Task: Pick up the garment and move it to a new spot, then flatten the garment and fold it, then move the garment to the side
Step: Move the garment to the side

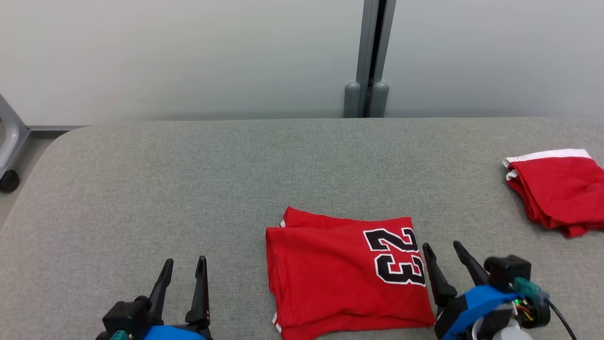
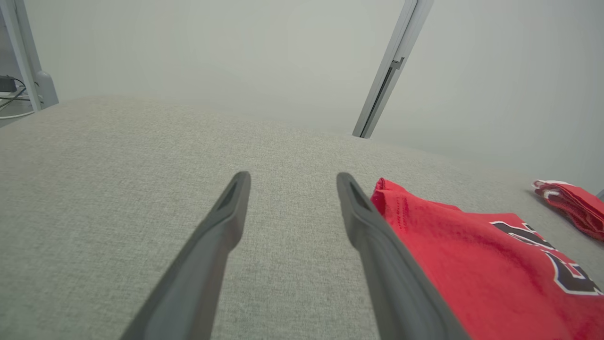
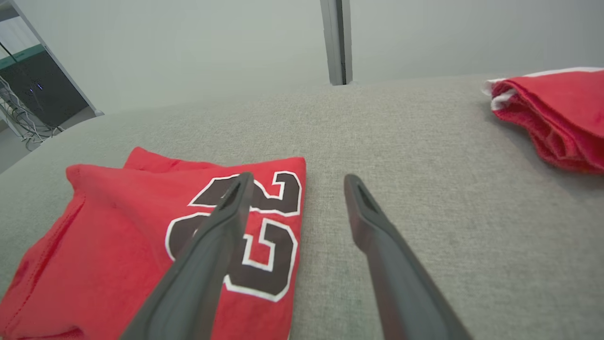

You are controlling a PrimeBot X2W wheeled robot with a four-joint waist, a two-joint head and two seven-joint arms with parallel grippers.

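A red garment (image 1: pixel 330 274) with a black "23" lies folded into a rough square on the grey table, near its front edge. The left wrist view has the garment (image 2: pixel 472 255) at its right, and it lies at the lower left of the right wrist view as the garment (image 3: pixel 118 245). My left gripper (image 1: pixel 185 262) is open over bare table, well to the garment's left. My right gripper (image 1: pixel 443 245) is open just off the garment's right edge, beside the number. Nothing is between either pair of fingers (image 2: pixel 222 222) (image 3: pixel 373 222).
A second folded red garment with a white band (image 1: pixel 559 191) lies at the table's right edge. The grey fabric-covered table (image 1: pixel 188 189) runs back to a pale wall with a grey post (image 1: pixel 370 56). A caster and metal frame (image 1: pixel 9 141) stand off the table's left corner.
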